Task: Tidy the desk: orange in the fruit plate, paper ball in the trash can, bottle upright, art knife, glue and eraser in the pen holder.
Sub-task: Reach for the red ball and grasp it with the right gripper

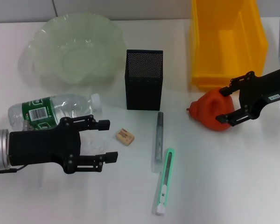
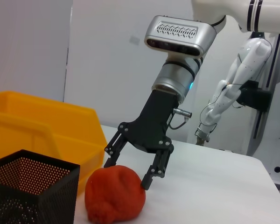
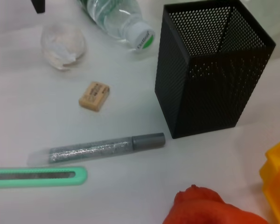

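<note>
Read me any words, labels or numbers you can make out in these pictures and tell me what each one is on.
None can be read.
Bottle: green label with a barcode, print too small to read.
Bottle cap: faint marks, blurred.
Eraser: printed mark, too small to read.
Art knife, glue, pen holder: no text visible.

A plain white table (image 1: 224,186) fills nearly the whole head view, its surface smooth and matte with soft grey shadows. Along the top edge it meets a pale grey wall (image 1: 130,9). The left wrist view shows that wall rising behind the table in flat light panels, with a small grey patch (image 2: 135,40) fixed high on it
</note>
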`<action>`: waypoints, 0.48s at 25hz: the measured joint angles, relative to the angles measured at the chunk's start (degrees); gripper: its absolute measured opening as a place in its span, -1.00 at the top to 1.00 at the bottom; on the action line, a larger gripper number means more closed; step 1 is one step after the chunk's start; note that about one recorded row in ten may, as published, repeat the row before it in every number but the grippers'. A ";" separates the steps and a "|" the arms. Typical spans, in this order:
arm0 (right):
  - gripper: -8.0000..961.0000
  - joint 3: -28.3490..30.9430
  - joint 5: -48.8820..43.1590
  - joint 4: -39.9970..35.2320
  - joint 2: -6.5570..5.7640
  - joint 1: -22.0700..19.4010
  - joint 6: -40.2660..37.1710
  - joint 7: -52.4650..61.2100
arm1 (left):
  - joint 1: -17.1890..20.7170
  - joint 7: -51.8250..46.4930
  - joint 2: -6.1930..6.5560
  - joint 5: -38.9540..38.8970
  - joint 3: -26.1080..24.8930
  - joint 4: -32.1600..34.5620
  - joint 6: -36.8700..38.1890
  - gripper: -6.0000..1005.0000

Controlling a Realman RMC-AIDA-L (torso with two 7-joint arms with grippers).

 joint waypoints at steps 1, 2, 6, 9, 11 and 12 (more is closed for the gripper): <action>-0.56 -0.28 -0.06 -0.01 0.03 -0.01 0.24 -0.03 | 0.00 0.00 -0.01 -0.03 0.00 0.02 0.00 -0.45; -0.56 -0.61 -0.06 0.00 0.05 -0.02 0.42 -0.04 | 0.00 0.00 -0.01 -0.04 0.00 0.03 0.00 -0.45; -0.56 -2.08 -0.06 0.52 0.44 -0.20 2.40 -0.06 | 0.00 -0.01 -0.10 -0.12 0.00 0.07 -0.05 -0.44; -0.55 -3.03 -0.06 0.79 0.86 -0.51 3.71 -0.09 | 0.00 -0.01 -0.11 -0.17 0.00 0.08 -0.10 -0.44; -0.55 -3.31 0.12 0.99 0.92 -0.59 3.88 -0.13 | 0.00 -0.01 -0.12 -0.19 0.00 0.08 -0.09 -0.43; -0.55 -3.37 0.21 1.06 0.94 -0.61 3.89 -0.15 | 0.00 -0.01 -0.12 -0.19 0.00 0.08 -0.09 -0.43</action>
